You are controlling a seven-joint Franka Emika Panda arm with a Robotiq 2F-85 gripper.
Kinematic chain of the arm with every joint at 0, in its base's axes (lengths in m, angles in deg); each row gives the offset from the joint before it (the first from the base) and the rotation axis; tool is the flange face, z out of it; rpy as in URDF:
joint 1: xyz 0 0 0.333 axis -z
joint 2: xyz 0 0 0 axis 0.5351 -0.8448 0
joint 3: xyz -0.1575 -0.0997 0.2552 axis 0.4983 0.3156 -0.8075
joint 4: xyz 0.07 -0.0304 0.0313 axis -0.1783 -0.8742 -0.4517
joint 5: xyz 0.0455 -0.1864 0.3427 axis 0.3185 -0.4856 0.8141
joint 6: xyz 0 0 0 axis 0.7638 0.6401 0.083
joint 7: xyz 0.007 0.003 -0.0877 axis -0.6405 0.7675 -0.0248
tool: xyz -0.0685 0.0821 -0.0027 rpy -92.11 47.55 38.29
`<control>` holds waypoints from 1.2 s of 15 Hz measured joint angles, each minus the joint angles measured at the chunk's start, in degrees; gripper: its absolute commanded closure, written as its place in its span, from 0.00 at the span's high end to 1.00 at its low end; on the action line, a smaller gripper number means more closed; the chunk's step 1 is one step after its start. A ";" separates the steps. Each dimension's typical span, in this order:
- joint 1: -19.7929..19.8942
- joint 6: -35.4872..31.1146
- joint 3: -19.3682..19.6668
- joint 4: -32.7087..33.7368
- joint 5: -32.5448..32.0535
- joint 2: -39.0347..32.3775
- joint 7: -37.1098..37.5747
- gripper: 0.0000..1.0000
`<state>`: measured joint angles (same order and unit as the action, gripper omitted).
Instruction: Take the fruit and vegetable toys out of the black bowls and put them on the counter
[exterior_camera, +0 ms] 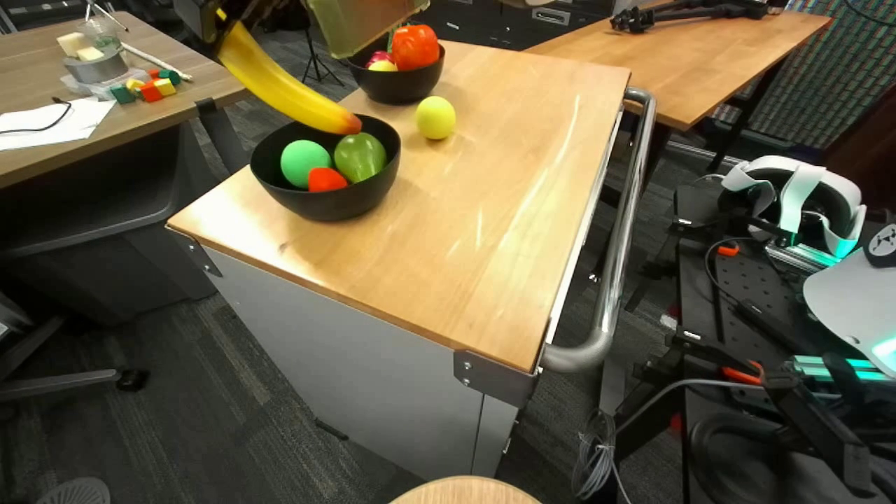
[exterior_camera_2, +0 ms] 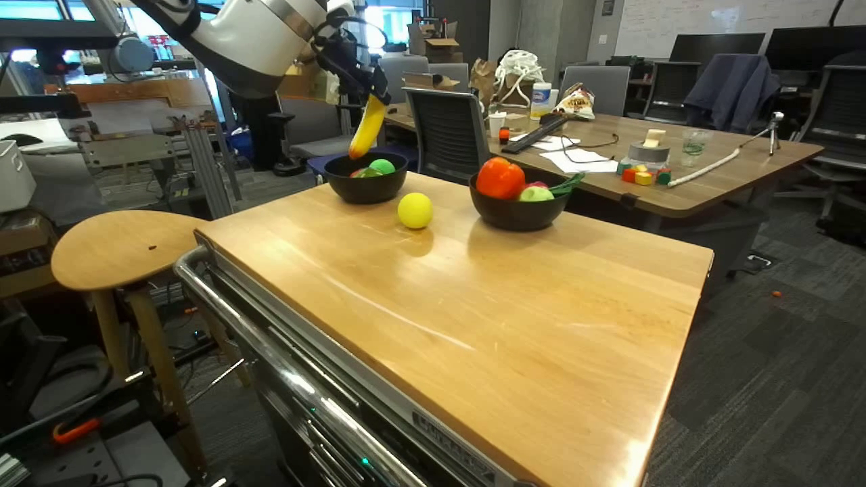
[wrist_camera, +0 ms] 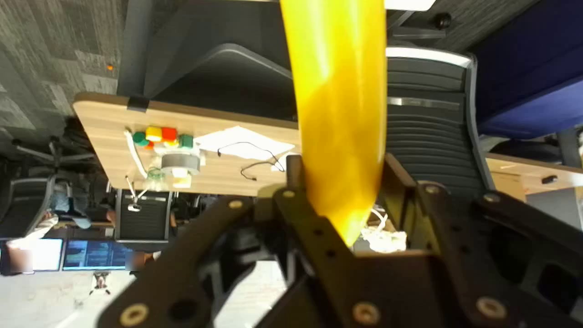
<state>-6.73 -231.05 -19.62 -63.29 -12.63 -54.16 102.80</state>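
A yellow banana (exterior_camera: 280, 80) points down from my gripper (wrist_camera: 344, 175), which is shut on its upper end. In an exterior view its reddish tip hangs just above a black bowl (exterior_camera_2: 365, 189). That bowl holds a green ball (exterior_camera: 304, 162), a green pear-like toy (exterior_camera: 360, 157) and a red piece (exterior_camera: 327, 180). The second black bowl (exterior_camera_2: 517, 213) carries a large red toy (exterior_camera_2: 500, 178), a pale green piece (exterior_camera_2: 536, 194) and green leaves (exterior_camera_2: 567, 184). A yellow ball-like toy (exterior_camera: 435, 117) rests on the wooden counter (exterior_camera: 476, 210), between the bowls.
Along one side of the counter runs a metal bar handle (exterior_camera: 623, 231). A round wooden stool (exterior_camera_2: 125, 247) stands beside it. Past the bowls are a desk (exterior_camera_2: 703, 169) with small coloured blocks and papers, and a dark chair (exterior_camera_2: 446, 128).
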 measured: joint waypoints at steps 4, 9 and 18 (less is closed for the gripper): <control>-4.11 -0.11 3.75 -5.28 -8.76 8.37 4.00 0.17; -5.68 2.70 3.82 -13.91 -20.85 18.09 6.30 0.17; -7.00 17.37 -3.75 -29.67 -52.09 26.84 22.47 0.17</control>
<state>-13.73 -213.68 -23.37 -92.96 -64.72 -27.32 125.27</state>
